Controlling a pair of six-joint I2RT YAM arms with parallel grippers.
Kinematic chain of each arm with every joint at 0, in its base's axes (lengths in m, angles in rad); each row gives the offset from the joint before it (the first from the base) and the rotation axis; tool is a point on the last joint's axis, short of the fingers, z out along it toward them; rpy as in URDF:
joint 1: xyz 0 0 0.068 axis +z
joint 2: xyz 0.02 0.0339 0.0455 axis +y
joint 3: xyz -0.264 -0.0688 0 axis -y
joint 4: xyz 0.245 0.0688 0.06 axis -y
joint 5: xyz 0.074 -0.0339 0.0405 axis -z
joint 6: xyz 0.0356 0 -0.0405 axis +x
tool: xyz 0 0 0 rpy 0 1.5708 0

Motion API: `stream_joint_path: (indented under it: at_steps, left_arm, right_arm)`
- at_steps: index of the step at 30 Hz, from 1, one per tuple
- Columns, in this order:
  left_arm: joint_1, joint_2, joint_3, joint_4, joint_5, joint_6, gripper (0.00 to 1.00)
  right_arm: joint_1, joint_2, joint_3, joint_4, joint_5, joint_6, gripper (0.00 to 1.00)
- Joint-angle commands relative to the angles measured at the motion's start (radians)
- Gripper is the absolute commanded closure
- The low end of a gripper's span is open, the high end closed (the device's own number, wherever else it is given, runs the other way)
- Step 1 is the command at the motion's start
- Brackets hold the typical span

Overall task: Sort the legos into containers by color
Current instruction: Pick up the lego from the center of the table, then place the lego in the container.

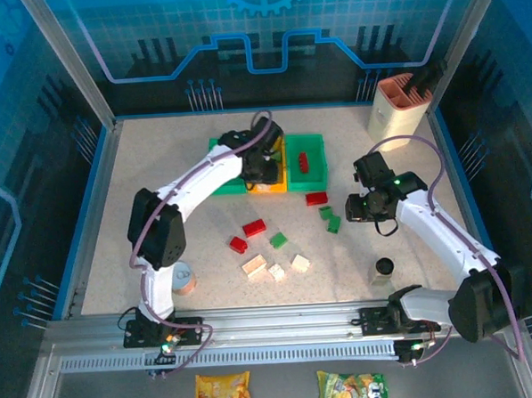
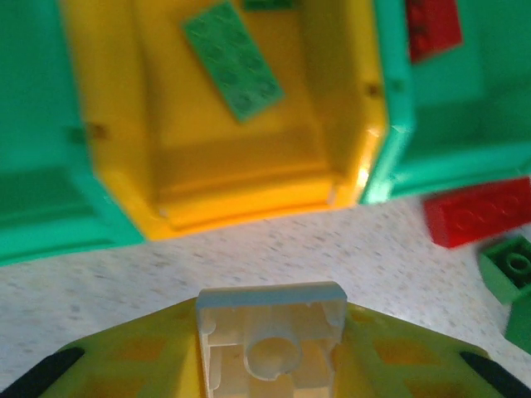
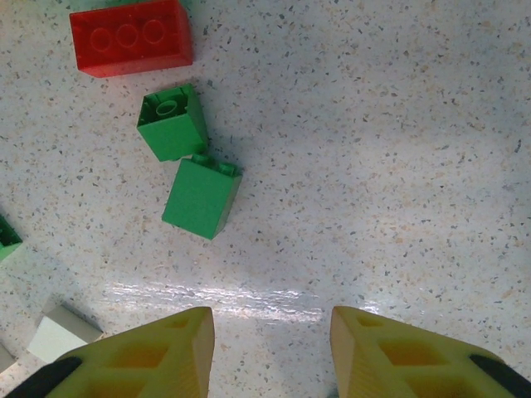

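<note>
**Cream brick gripped in front of the yellow bin**

Two snack packets lie below the near rail in the top view, one yellow packet (image 1: 223, 393) and one green packet (image 1: 352, 391); their print is too small to read; a tin can (image 1: 183, 279) stands near the left arm's base, its label likewise illegible.

The three joined containers sit at the far middle of the table; the yellow bin (image 2: 249, 182) holds a flat green plate (image 2: 232, 58) lying at an angle on its floor; the right green bin (image 2: 398, 124) holds a red brick (image 2: 431, 29); the left green bin (image 2: 41, 191) shows too little of its inside to tell its contents.

The left gripper (image 2: 270, 348) is clenched on a cream brick (image 2: 270, 340), hollow underside toward the camera, over bare table just in front of the yellow bin.

The right gripper (image 3: 272, 348) hangs released, nothing between its jaws, above the tabletop near two green bricks (image 3: 202, 197) that touch corner to corner; a loose red brick (image 3: 131, 37) lies beyond them.

More legos lie mid-table: two red pieces (image 1: 254, 227), a green piece (image 1: 278, 240), and a cream cluster (image 1: 274, 268); a black cup (image 1: 384, 267) stands to their right.
</note>
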Motion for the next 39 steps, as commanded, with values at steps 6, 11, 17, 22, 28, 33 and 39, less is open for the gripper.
stream_joint_path:
  at_steps: [6,11,17,22,28,33,39]
  left_arm:
    - [0.165,-0.017,0.026,-0.053,-0.036,0.104,0.61]
    - [0.241,0.040,0.049,-0.029,-0.020,0.121,0.61]
    - [0.279,0.141,0.095,-0.015,0.040,0.110,0.61]
    - [0.313,0.192,0.084,0.038,0.150,0.073,0.61]
    - [0.333,0.240,0.079,0.068,0.212,0.058,0.60]
    - [0.357,0.271,0.066,0.114,0.305,0.032,0.59]
    - [0.370,0.294,0.085,0.131,0.345,0.022,0.56]
  right_arm:
    - [-0.008,0.001,0.031,-0.019,-0.013,-0.006,0.57]
    - [-0.009,-0.004,0.031,-0.025,-0.009,-0.005,0.57]
    - [-0.004,-0.004,0.031,-0.032,-0.010,0.001,0.57]
    - [-0.005,-0.007,0.028,-0.033,-0.008,0.004,0.57]
    - [-0.004,-0.002,0.029,-0.032,-0.010,0.004,0.57]
    - [-0.002,0.002,0.038,-0.039,-0.010,0.001,0.57]
    - [0.001,0.005,0.044,-0.042,-0.011,-0.004,0.57]
